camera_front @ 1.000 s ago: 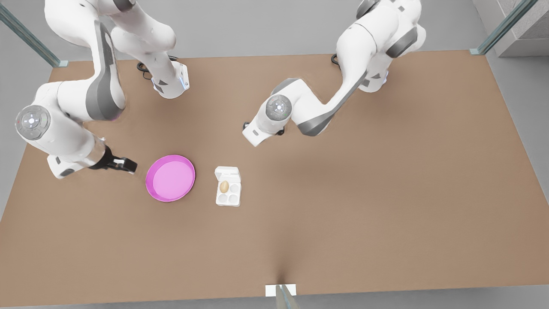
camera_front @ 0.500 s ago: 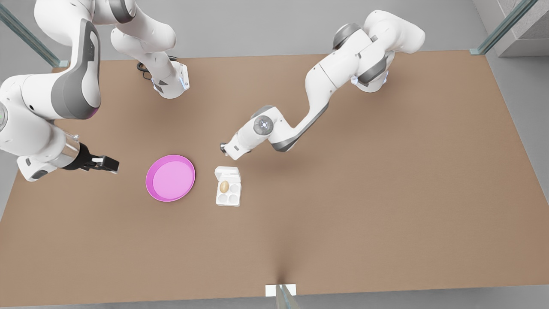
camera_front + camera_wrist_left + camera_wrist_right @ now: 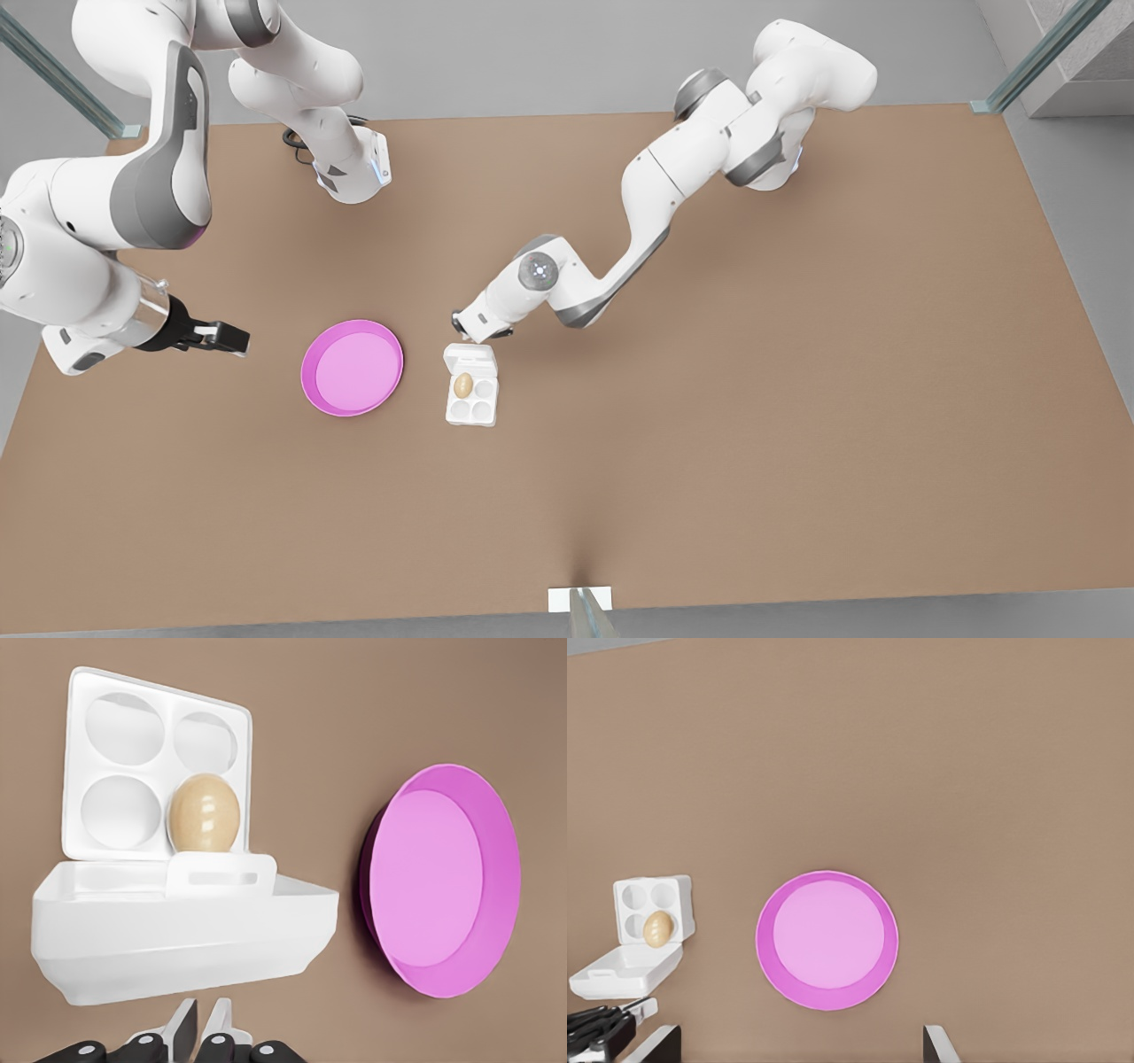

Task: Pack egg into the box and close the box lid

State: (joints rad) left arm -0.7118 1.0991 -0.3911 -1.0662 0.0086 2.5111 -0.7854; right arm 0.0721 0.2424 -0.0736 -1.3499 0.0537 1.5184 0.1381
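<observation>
The egg [image 3: 462, 385] sits in a cup of the box [image 3: 471, 409] mid-counter, beside the pink plate [image 3: 352, 368]. The box lid [image 3: 470, 358] stands open, looks light and thin, best nudged at its free edge. Left gripper [image 3: 200, 1028], fingers nearly together, hovers right behind it; right gripper [image 3: 232, 338], fingers apart, waits beyond the plate.

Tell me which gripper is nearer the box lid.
Left. The left gripper sits right behind the open box lid, fingers nearly together. The right gripper waits, open, beyond the pink plate.

Bright, even light; soft shadows
</observation>
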